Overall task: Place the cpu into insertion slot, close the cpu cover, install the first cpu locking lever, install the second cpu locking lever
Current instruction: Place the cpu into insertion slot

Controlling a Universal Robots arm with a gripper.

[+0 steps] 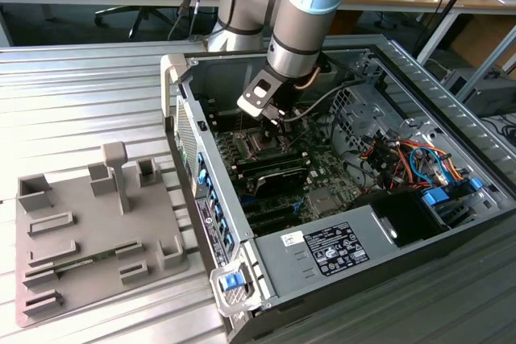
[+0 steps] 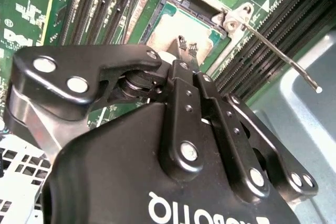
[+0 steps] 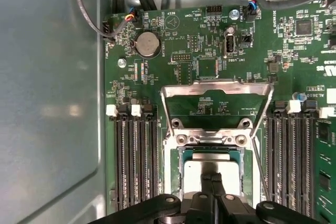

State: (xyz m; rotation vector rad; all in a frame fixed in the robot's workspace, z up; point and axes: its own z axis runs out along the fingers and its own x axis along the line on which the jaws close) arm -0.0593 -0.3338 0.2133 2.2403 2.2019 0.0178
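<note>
In both wrist views the cpu [image 3: 197, 174] [image 2: 163, 38], a silvery square with a green rim, lies flat inside the insertion slot [image 3: 173, 182] [image 2: 157, 11]. The cpu cover [image 3: 216, 88] stands swung up on its hinge beyond the slot. A thin locking lever [image 2: 281, 56] [image 3: 261, 171] sticks up beside the slot. My gripper [image 3: 212, 181] [image 2: 187, 45] hangs just over the cpu's middle, fingers shut together with nothing between them. In the exterior view the gripper [image 1: 276, 118] reaches down into the open computer case above the slot [image 1: 262, 144].
Long black memory slots [image 3: 134, 156] [image 3: 294, 156] flank the slot on both sides. Cables [image 1: 403, 159] and case walls [image 1: 181, 118] surround the board. A grey fixture plate [image 1: 89, 231] with blocks lies on the table at the exterior view's left.
</note>
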